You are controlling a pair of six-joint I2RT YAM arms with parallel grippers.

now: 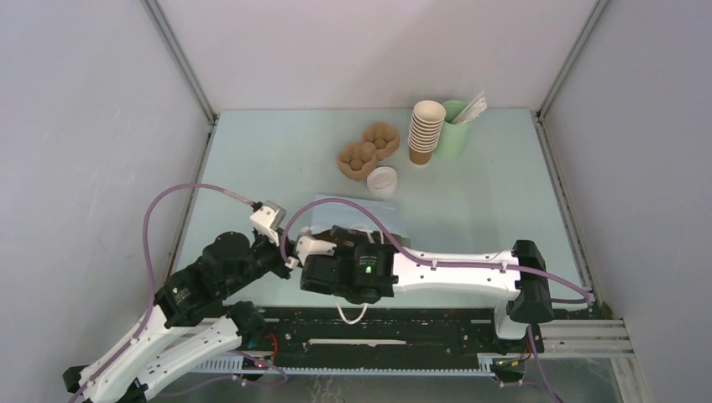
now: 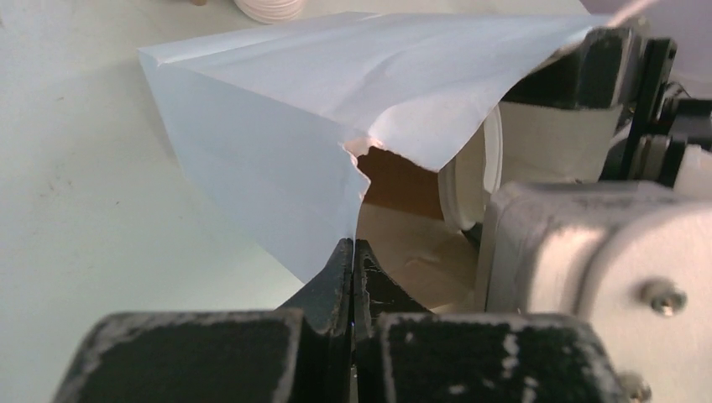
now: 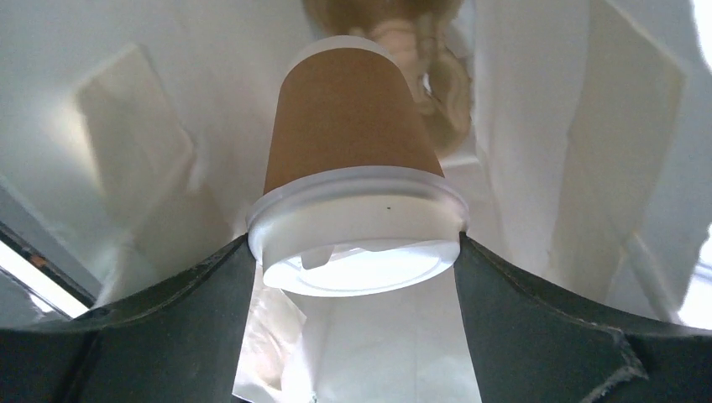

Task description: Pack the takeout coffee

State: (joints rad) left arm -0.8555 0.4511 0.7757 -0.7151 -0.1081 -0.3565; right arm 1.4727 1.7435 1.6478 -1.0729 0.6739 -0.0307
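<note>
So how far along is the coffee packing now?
Done: the lid is on the takeout coffee. In hand: the left gripper is shut on the white paper bag's mouth edge, and the right gripper holds the coffee by its lid, already inside the bag. Left: let go of it and pull the arm out.

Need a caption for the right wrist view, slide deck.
Right fingers grip the lidded takeout coffee inside the white paper bag.
</note>
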